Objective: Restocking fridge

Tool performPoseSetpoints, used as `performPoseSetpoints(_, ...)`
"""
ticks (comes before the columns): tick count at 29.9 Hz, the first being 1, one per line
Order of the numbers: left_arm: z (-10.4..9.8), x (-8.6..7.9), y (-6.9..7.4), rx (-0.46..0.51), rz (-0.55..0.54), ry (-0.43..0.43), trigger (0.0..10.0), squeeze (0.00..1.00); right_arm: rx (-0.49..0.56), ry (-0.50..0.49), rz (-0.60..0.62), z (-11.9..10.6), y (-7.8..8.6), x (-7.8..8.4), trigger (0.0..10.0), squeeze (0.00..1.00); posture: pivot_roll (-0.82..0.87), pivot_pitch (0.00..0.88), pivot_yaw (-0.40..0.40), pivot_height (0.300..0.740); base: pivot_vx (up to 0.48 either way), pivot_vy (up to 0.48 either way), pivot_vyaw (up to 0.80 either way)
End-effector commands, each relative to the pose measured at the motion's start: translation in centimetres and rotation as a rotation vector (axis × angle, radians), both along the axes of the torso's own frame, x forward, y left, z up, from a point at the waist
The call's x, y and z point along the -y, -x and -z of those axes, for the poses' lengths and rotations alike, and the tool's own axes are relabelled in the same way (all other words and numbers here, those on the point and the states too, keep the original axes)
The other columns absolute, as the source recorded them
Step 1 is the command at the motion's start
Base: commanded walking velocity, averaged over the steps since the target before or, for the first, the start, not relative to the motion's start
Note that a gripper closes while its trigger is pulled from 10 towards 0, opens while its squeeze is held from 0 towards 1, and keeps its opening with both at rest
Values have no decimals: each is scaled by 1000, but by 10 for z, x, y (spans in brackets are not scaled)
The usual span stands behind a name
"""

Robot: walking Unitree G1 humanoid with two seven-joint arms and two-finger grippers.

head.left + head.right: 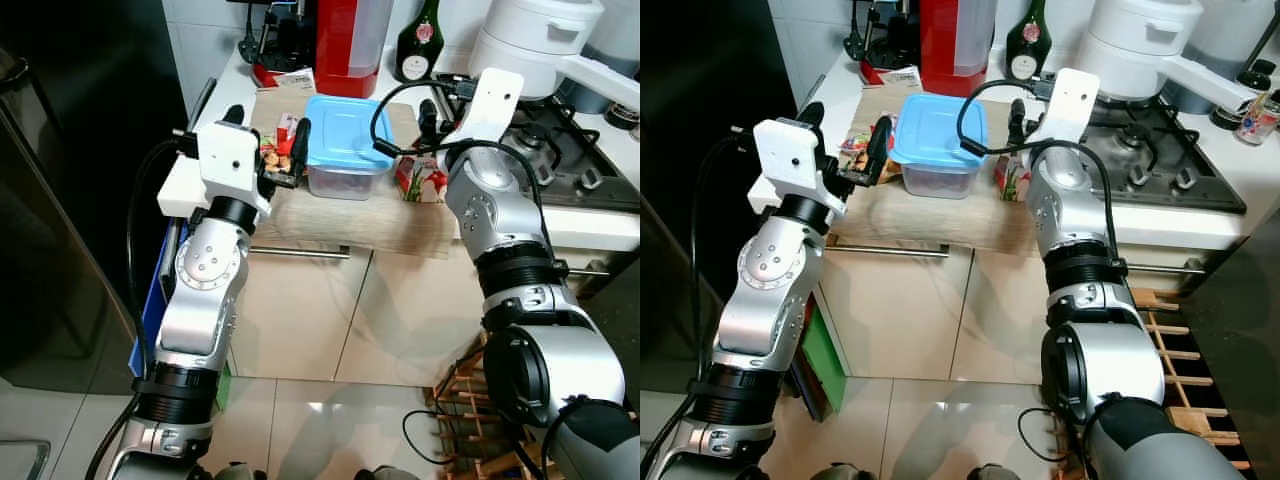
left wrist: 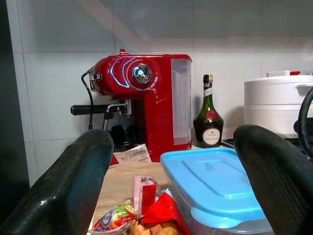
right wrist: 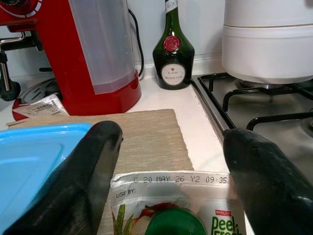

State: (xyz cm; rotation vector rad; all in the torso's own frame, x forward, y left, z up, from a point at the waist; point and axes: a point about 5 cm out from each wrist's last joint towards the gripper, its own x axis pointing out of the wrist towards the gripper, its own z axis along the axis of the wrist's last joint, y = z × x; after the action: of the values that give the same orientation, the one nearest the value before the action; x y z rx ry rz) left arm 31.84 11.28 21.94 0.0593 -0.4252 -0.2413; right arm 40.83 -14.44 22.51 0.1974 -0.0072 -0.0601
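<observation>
Left eye view: a clear tub with a blue lid (image 1: 345, 143) is seen on the wooden mat (image 1: 350, 225), flanked by a snack packet (image 1: 280, 150) and a fruit pouch (image 3: 173, 210). The left gripper (image 1: 268, 145) and right gripper (image 3: 168, 169) are held apart, empty. The tub is judged rigid, smooth and best clasped by its sides; the pouch is judged soft and light.

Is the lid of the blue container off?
No, the blue lid sits closed on the clear container on the mat.
</observation>
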Motion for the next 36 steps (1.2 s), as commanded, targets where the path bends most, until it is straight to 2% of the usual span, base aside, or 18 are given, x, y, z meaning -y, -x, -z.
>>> performPoseSetpoints(1,-1,3,-2,-7,11,-10,10000,0,-93,-30,-16,21,2,-3,0,0,-8,0,-55,740,0,0,0)
performPoseSetpoints(4,1,4,-2,-10,15,-13,10000,0,-42,-14,-49,15,2,-8,0,0,-11,0,-58,740,0,0,0)
performPoseSetpoints(8,1,6,-2,-12,20,-14,10000,0,-24,9,-74,13,3,-11,0,0,-14,0,-62,740,0,0,0)
performPoseSetpoints(10,1,8,-2,-13,24,-11,10000,0,23,69,-100,11,5,-14,0,0,-15,0,-63,740,0,0,0)
performPoseSetpoints(11,1,8,-2,-13,24,-11,10000,0,23,69,-100,11,5,-14,0,0,-15,0,-63,740,0,0,0)
performPoseSetpoints(12,1,8,-2,-13,25,-10,10000,0,83,109,-109,3,6,-16,0,0,-20,0,-62,740,0,0,0)
performPoseSetpoints(13,2,8,-2,-13,27,-8,10000,0,208,121,-123,-14,10,-20,0,0,-20,0,-62,740,0,0,0)
performPoseSetpoints(14,2,8,-2,-13,27,-8,10000,0,208,121,-123,-14,10,-20,0,0,-20,0,-62,740,0,0,0)
performPoseSetpoints(15,2,8,-2,-15,28,-8,10000,0,302,153,-118,-27,14,-21,0,0,-25,0,-63,740,0,0,0)
performPoseSetpoints(19,2,9,-2,-13,30,-5,10000,0,446,177,-100,-50,21,-19,0,0,-30,0,-61,740,0,0,0)
performPoseSetpoints(25,3,10,-4,-16,40,-11,10000,0,503,178,-83,-53,25,-12,0,0,-34,0,-43,740,0,0,0)
performPoseSetpoints(30,-1,12,-7,-6,51,-21,10000,0,492,211,-25,-50,26,-4,0,0,-26,0,-42,740,0,0,0)
performPoseSetpoints(31,-2,13,-6,-3,64,-23,10000,0,456,215,7,-44,25,2,10000,0,-25,0,-40,740,0,0,0)
performPoseSetpoints(32,-1,15,-5,-9,94,-32,10000,0,405,191,44,-35,25,9,10000,1000,-24,0,-40,740,0,0,0)
performPoseSetpoints(35,1,18,-3,-15,136,-59,10000,0,307,112,129,-17,23,26,10000,1000,-21,0,-39,740,0,0,0)
performPoseSetpoints(36,1,14,-4,-15,125,-63,10000,0,256,65,160,-7,23,30,10000,1000,-21,0,-39,740,0,0,0)
